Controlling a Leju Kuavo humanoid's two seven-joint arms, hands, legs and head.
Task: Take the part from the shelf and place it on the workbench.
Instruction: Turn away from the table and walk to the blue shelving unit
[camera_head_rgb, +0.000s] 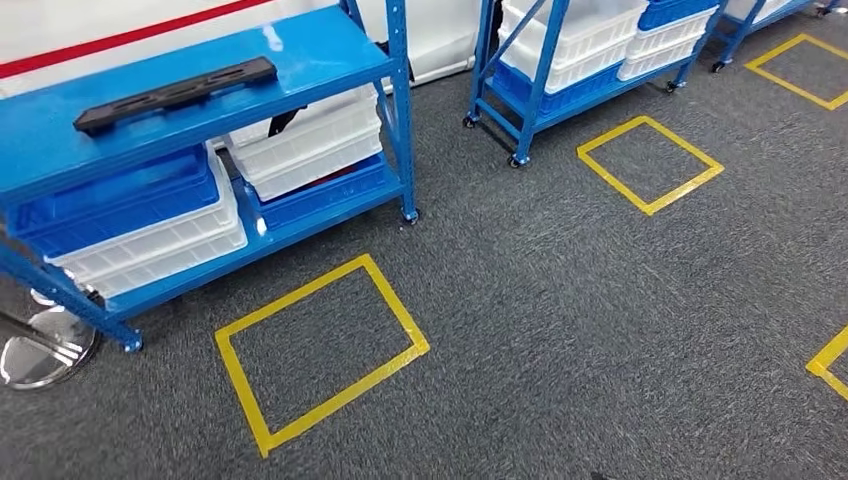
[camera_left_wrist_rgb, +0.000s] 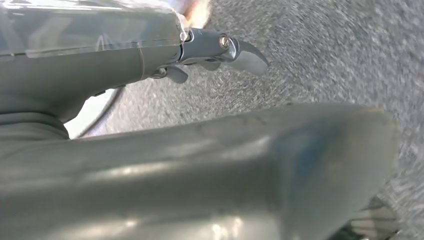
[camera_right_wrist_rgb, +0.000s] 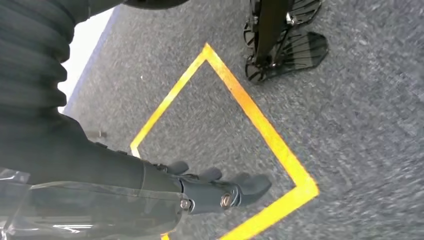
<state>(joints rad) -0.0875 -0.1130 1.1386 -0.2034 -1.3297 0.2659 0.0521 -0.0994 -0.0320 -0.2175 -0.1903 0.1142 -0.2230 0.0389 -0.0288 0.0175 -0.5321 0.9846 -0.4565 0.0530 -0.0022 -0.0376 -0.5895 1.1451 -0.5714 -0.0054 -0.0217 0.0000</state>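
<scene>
A: Where is the part right now?

B: The long black part (camera_head_rgb: 176, 94) lies flat on the top deck of the blue shelf (camera_head_rgb: 320, 62), slanting along it and close to the front edge, which I'd judge makes it easy to reach from the aisle. Nothing touches it.

A: And the hands?

B: Both hang low over the grey carpet (camera_head_rgb: 560, 300). In the left wrist view the left hand (camera_left_wrist_rgb: 210, 52) carries nothing, its fingers (camera_left_wrist_rgb: 248, 56) loosely extended and parted. In the right wrist view the right hand (camera_right_wrist_rgb: 215, 187) is likewise empty, its fingers (camera_right_wrist_rgb: 252, 184) stretched out apart, above a corner of a yellow tape square (camera_right_wrist_rgb: 260, 125).

A: Why tape squares on the floor?

B: Probably standing marks. One yellow floor square (camera_head_rgb: 318, 350) sits just in front of that shelf, so stepping into it should bring the part within reach.

A: What's beneath the top deck?

B: Stacked white and blue bins (camera_head_rgb: 140, 225) on the lower level, clear of the part. A second blue rack (camera_head_rgb: 560, 70) with similar bins stands further off.

A: So how far along?

B: Early, I'd say: the part is not yet grasped, and I can't see any counter.
</scene>
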